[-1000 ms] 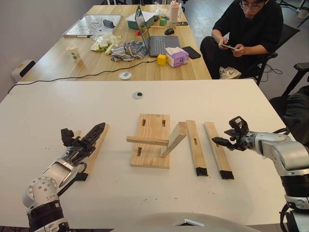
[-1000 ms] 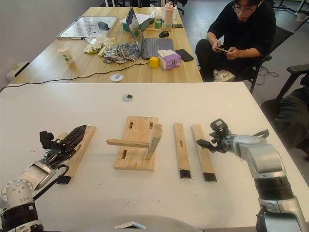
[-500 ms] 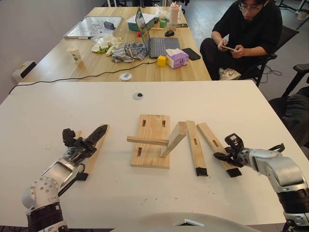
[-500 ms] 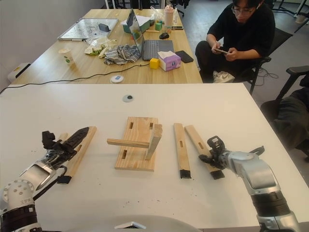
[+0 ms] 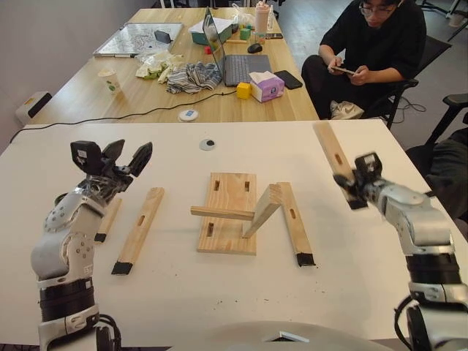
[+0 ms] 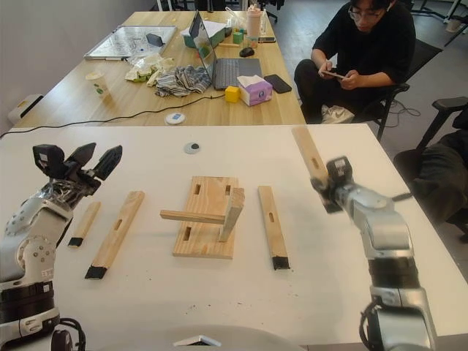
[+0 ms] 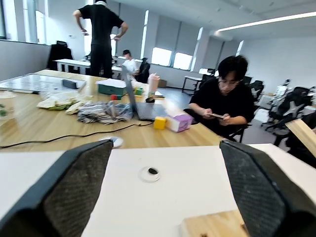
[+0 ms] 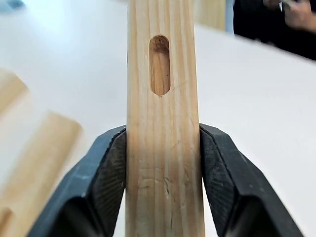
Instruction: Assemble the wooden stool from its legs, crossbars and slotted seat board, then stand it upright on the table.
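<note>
The slotted seat board (image 5: pixel 228 223) lies flat mid-table. One leg (image 5: pixel 265 210) leans up from it, with a crossbar (image 5: pixel 223 213) sticking out to the left. Another leg (image 5: pixel 292 232) lies just right of the board. At the left lie a long leg (image 5: pixel 139 230) and a shorter wooden piece (image 5: pixel 108 218). My right gripper (image 5: pixel 355 186) is shut on a slotted leg (image 8: pixel 163 98), held tilted above the table's right side (image 5: pixel 333 153). My left gripper (image 5: pixel 121 157) hangs open and empty above the left pieces, its fingers (image 7: pixel 74 197) spread wide.
A small black round object (image 5: pixel 209 144) lies on the white table (image 5: pixel 219 307) behind the board. A wooden desk (image 5: pixel 183 95) with a laptop and clutter stands beyond. A seated person is at the back right, a chair (image 5: pixel 453 110) at the right edge.
My right gripper took hold of the rightmost leg and lifted it off the table, tilted upward. My left gripper rose from the long left leg and now hangs open above it.
</note>
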`<state>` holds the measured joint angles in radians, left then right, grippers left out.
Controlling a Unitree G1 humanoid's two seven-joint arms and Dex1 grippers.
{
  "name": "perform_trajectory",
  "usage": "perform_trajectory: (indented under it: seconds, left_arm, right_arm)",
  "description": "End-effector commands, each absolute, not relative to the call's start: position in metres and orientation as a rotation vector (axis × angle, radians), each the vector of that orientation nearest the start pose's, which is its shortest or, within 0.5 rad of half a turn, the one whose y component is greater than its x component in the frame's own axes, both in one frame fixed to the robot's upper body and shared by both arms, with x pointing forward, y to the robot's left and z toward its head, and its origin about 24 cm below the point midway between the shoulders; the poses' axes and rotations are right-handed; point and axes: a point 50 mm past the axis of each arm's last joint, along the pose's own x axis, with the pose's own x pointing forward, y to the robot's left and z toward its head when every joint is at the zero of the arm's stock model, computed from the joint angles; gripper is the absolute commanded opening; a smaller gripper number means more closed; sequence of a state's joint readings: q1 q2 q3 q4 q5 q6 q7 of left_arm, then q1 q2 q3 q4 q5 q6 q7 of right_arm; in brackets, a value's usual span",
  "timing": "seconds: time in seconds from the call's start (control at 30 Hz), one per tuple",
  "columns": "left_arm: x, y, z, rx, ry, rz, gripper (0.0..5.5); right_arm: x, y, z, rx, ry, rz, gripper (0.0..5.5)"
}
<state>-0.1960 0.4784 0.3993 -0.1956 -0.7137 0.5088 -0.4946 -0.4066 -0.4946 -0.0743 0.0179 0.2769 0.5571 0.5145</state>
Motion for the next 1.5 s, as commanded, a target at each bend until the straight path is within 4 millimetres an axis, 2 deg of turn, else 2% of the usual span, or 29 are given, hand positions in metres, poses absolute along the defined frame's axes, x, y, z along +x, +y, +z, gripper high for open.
perform_trajectory:
  seconds: [0.03,0.13,0.2,0.3,0.43,0.63,0.73,1.3,1.5]
  left_arm:
    - [0.275,0.229,0.198,-0.370,-0.200,-0.725,3.98]
    - [0.281,0.212,0.213,-0.440,-0.203,-0.935,3.98]
    - [0.283,0.199,0.217,-0.472,-0.182,-1.019,3.98]
    - [0.281,0.180,0.219,-0.477,-0.175,-1.117,3.98]
    - [0.276,0.165,0.226,-0.473,-0.206,-1.206,3.98]
    - [0.268,0.156,0.236,-0.494,-0.251,-1.301,3.98]
    - [0.264,0.155,0.233,-0.494,-0.239,-1.340,3.98]
    - [0.270,0.157,0.239,-0.463,-0.253,-1.311,3.98]
    - [0.269,0.161,0.237,-0.432,-0.239,-1.317,3.03]
  right_arm:
    - [0.327,-0.167,0.184,-0.030,-0.176,0.862,2.05]
    - [0.324,-0.141,0.208,0.060,-0.283,1.125,2.05]
    - [0.317,-0.124,0.219,0.093,-0.307,1.270,2.05]
    - [0.307,-0.106,0.224,0.100,-0.298,1.407,2.05]
    - [0.300,-0.095,0.224,0.101,-0.282,1.486,2.05]
    - [0.297,-0.089,0.226,0.118,-0.269,1.531,2.02]
    - [0.298,-0.089,0.228,0.128,-0.272,1.526,2.02]
    - [0.287,-0.084,0.220,0.084,-0.199,1.624,2.02]
    - [0.289,-0.085,0.221,0.041,-0.186,1.638,2.02]
